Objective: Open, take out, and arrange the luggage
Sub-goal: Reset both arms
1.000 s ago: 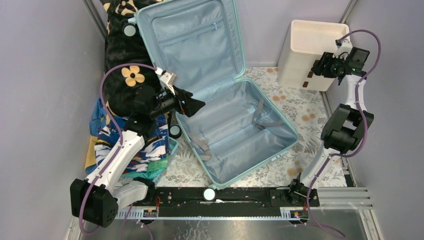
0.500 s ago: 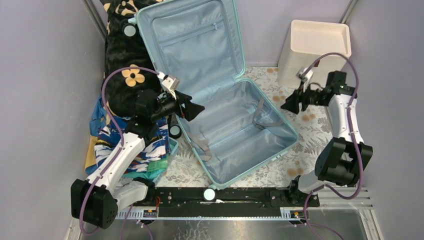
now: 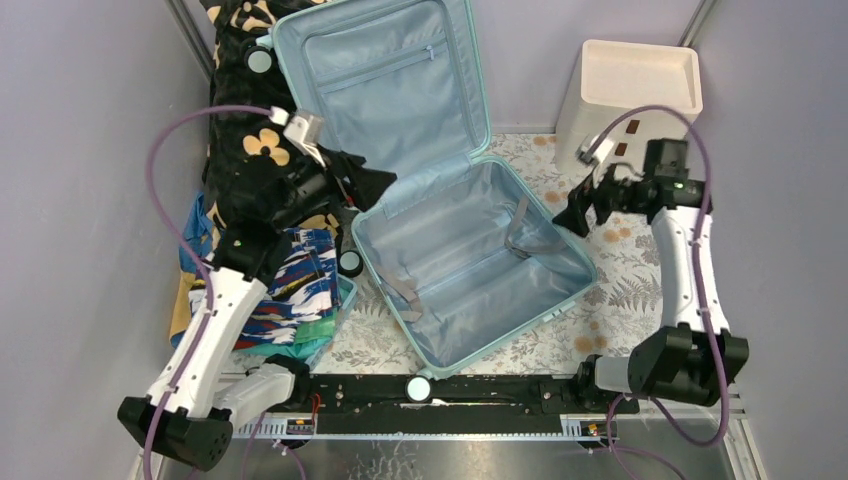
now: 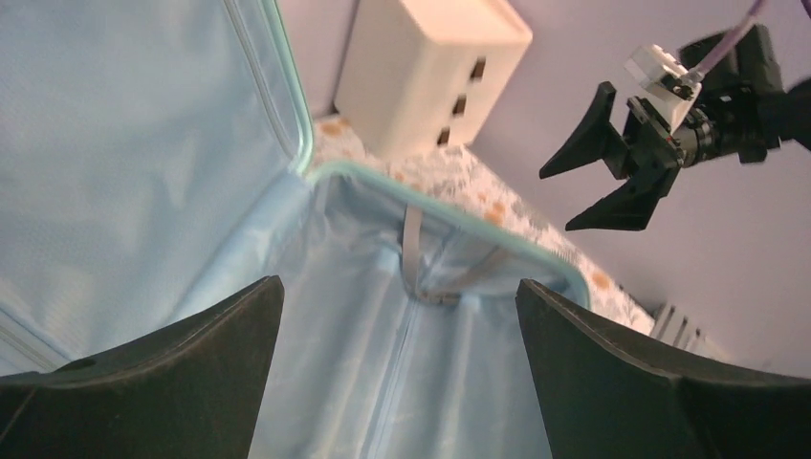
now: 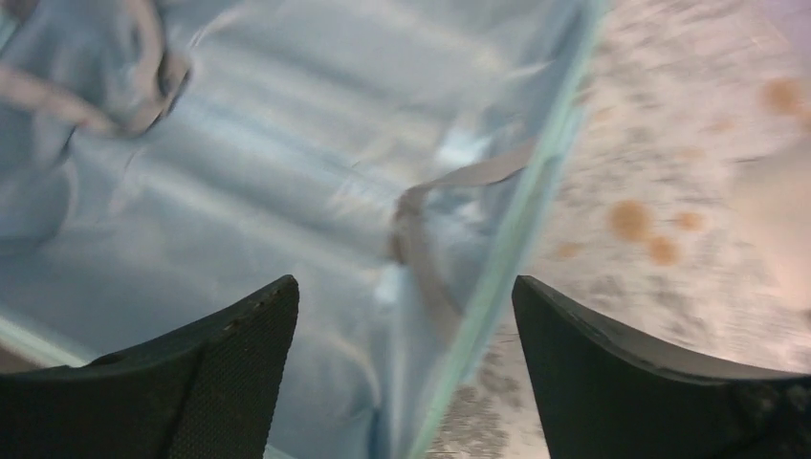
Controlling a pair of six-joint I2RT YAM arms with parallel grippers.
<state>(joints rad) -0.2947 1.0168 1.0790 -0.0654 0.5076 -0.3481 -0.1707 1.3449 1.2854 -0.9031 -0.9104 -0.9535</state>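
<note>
1. The large pale aqua-blue hard-shell suitcase (image 3: 470, 250) lies open in the middle of the floral-printed table cover (image 3: 620, 290). Its base sits flat and skewed to the table edges, and its lid (image 3: 385, 85) is raised toward the back wall.
2. The left gripper (image 3: 375, 185) hangs at the case's left side, where lid and base meet, and points across the interior. Its jaws are spread wide with nothing between them. In its wrist view, the left gripper (image 4: 397, 287) frames the grey-blue lining and a grey strap (image 4: 411, 249) at the far rim.
3. The right gripper (image 3: 580, 215) hovers over the base's right rim, near the far right corner. Its jaws are parted and empty, and the left wrist view also shows the right gripper (image 4: 558, 203) splayed in mid-air.
4. In the blurred right wrist view, the aqua rim (image 5: 516, 229) runs between the fingers of the right gripper (image 5: 406, 287). Lining and a strap (image 5: 459, 177) lie on one side of it, and the table cover (image 5: 669, 191) on the other.
5. Edges: the case's near corner, with a small wheel (image 3: 419, 387), reaches the black rail at the arms' bases.
6. The left side is crowded. A black cloth with cream flowers (image 3: 245, 150) and a stack of folded blue patterned clothes (image 3: 300, 280) fill the space between the case and the left wall.
7. Open room lies to the right. A strip of cover runs between the right rim and the cream boxy drawer unit (image 3: 625, 100) in the far right corner, widening toward the near right.
</note>
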